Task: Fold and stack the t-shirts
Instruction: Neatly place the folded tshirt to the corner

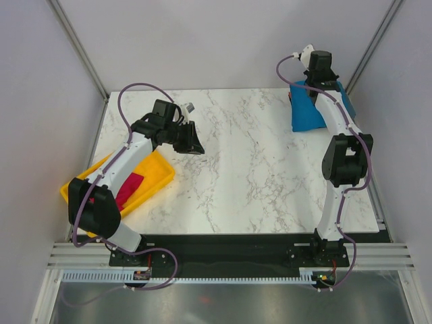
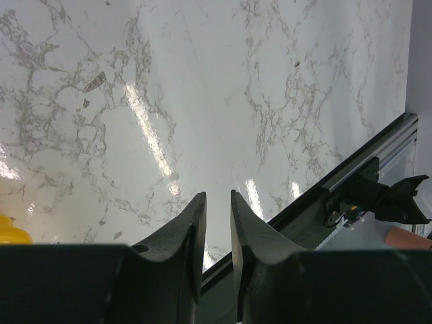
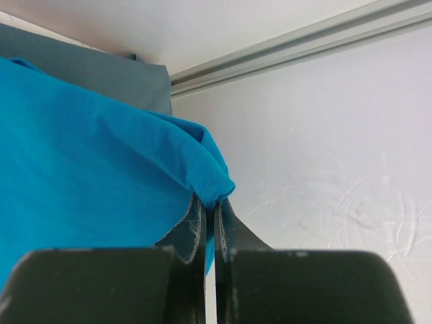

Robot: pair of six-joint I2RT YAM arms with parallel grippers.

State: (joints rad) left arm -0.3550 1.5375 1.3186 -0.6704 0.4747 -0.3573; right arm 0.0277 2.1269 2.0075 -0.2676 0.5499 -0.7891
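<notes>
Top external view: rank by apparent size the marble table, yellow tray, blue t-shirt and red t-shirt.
Largest to smallest:
marble table
yellow tray, partly under the left arm
blue t-shirt, partly behind the right arm
red t-shirt, only a strip showing

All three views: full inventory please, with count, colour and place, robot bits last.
blue t-shirt: 1, bright blue, far right corner of the table, one fold pinched by the right gripper
grey t-shirt: 1, slate grey, behind the blue t-shirt by the wall, only an edge showing
red t-shirt: 1, magenta-red, in the tray, partly hidden by the left arm
tray: 1, yellow, left edge of the table
table: 1, white marble
left gripper: 1, black, over bare table, jaws a narrow gap apart, holding nothing
right gripper: 1, black, far right corner, shut on the blue t-shirt
</notes>
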